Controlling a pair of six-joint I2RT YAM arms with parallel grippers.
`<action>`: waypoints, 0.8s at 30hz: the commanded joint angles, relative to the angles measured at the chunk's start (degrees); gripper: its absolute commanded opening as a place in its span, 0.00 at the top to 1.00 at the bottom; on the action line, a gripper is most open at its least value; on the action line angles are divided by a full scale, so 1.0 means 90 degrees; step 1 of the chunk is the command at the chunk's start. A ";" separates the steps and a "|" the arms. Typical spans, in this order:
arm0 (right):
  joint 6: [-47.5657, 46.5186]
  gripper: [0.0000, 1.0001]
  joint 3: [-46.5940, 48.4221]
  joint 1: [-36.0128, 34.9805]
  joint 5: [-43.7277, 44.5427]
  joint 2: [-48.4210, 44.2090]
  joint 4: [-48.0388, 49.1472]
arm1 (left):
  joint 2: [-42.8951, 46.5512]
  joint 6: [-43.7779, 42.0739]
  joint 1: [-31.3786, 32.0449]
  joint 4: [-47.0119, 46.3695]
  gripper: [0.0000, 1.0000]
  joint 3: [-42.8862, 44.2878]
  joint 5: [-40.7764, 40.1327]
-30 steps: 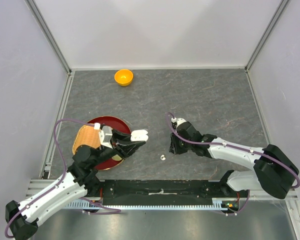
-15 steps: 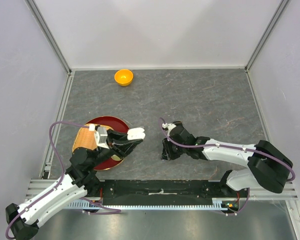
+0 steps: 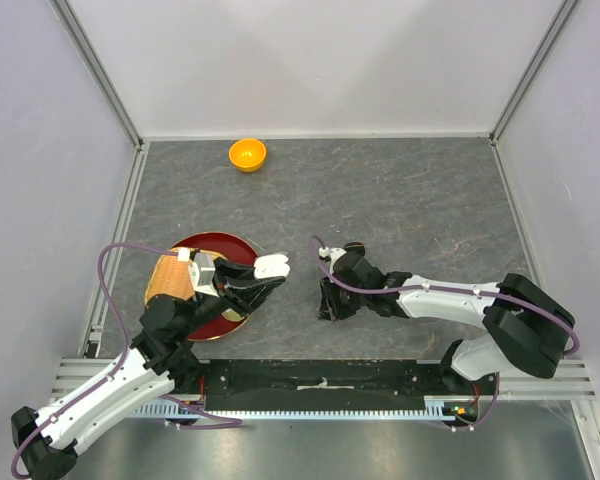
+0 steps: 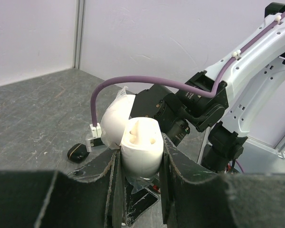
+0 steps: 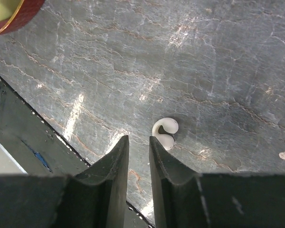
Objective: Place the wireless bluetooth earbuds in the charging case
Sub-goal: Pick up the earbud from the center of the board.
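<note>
My left gripper (image 3: pixel 271 268) is shut on a white charging case (image 4: pixel 141 153), held upright above the table with its lid (image 4: pixel 115 121) hinged open and its inner sockets showing. In the right wrist view a small white earbud (image 5: pixel 164 134) lies on the grey table, just past the tip of the right-hand finger (image 5: pixel 157 149). My right gripper (image 5: pixel 137 138) hangs low over the table with its jaws a narrow gap apart and nothing between them. In the top view this gripper (image 3: pixel 326 308) covers the earbud. No other earbuds show.
A red plate (image 3: pixel 223 241) with a tan woven piece (image 3: pixel 168 279) lies under my left arm. An orange bowl (image 3: pixel 247 154) stands at the back. A small black pebble-shaped thing (image 4: pixel 78 152) lies on the table behind the case. The black front rail (image 5: pixel 33 142) runs close to the earbud.
My right gripper has moved left and toward the front, and now stands over the white earbud. My left gripper with the case has barely moved.
</note>
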State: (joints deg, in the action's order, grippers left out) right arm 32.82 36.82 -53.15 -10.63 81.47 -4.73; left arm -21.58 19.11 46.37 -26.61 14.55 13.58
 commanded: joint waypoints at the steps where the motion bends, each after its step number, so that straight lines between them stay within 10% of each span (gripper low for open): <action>1: -0.0043 0.70 0.0274 -0.0042 0.0195 0.0078 0.0116 | 0.0064 0.0152 0.0014 -0.0139 0.98 -0.0044 -0.0103; 24: -0.0199 0.68 0.0421 -0.0169 0.0420 -0.0293 -0.0353 | 0.0103 0.0171 0.0014 -0.0100 0.98 -0.0103 -0.0171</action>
State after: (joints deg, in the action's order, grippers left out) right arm 31.73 38.48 -53.65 -6.22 79.88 -8.27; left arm -20.93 19.14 46.37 -25.80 13.63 13.30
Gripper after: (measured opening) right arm 0.321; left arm 0.360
